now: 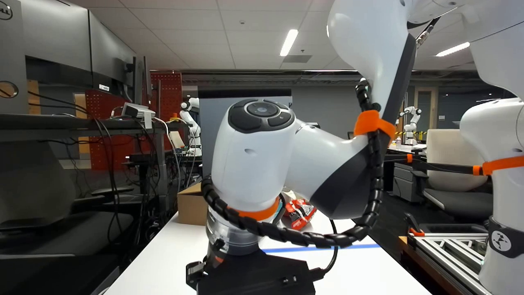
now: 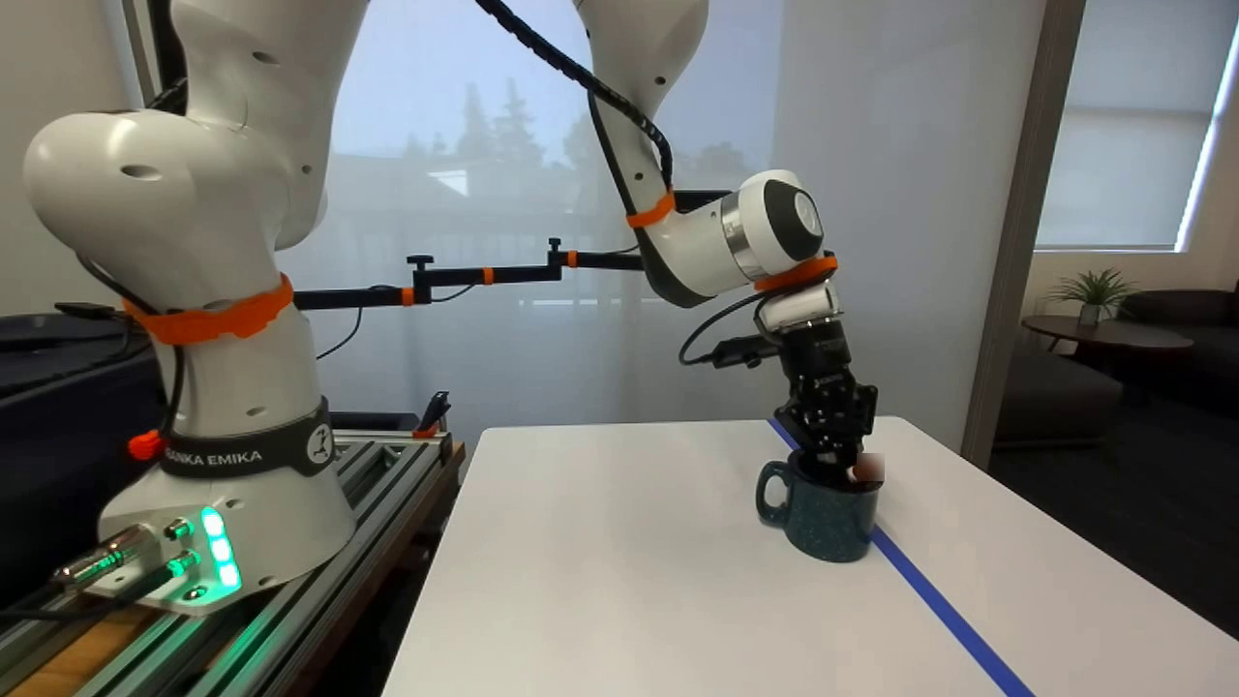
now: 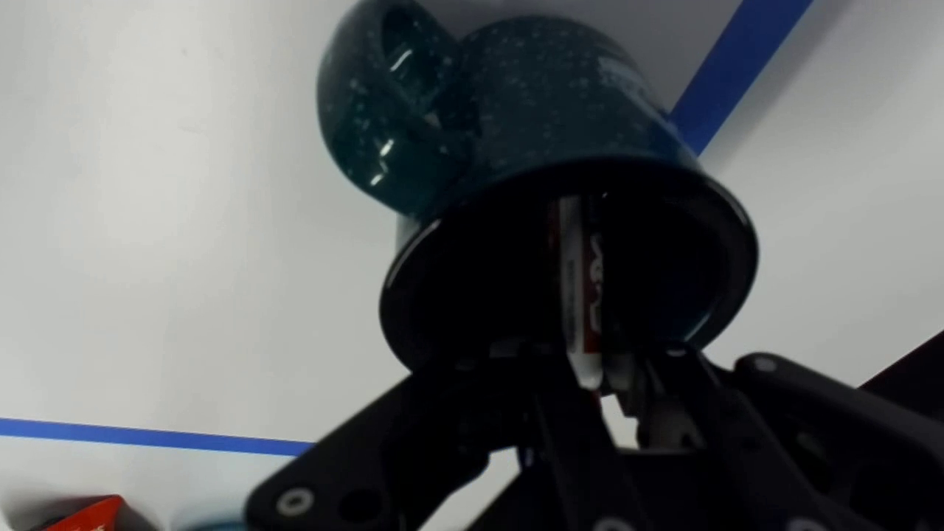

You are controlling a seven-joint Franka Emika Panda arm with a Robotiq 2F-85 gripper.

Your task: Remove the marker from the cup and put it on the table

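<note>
The cup is a dark teal speckled mug with a black inside. It stands upright on the white table (image 2: 619, 542) in an exterior view (image 2: 832, 523), and it shows in the wrist view (image 3: 546, 96). The marker (image 3: 577, 287), with a white and dark red label, stands inside the cup, its white end towards me. My gripper (image 2: 834, 459) reaches down into the cup's mouth. In the wrist view its dark fingers (image 3: 580, 324) lie close on both sides of the marker and look shut on it. The fingertips are hidden in the dark. The other exterior picture hides the cup.
Blue tape (image 2: 949, 610) runs along the table beside the cup. In an exterior view a red-orange packet (image 1: 301, 213) and a cardboard box (image 1: 192, 208) stand on the table. A red item (image 3: 92, 516) shows in the wrist view's lower left corner.
</note>
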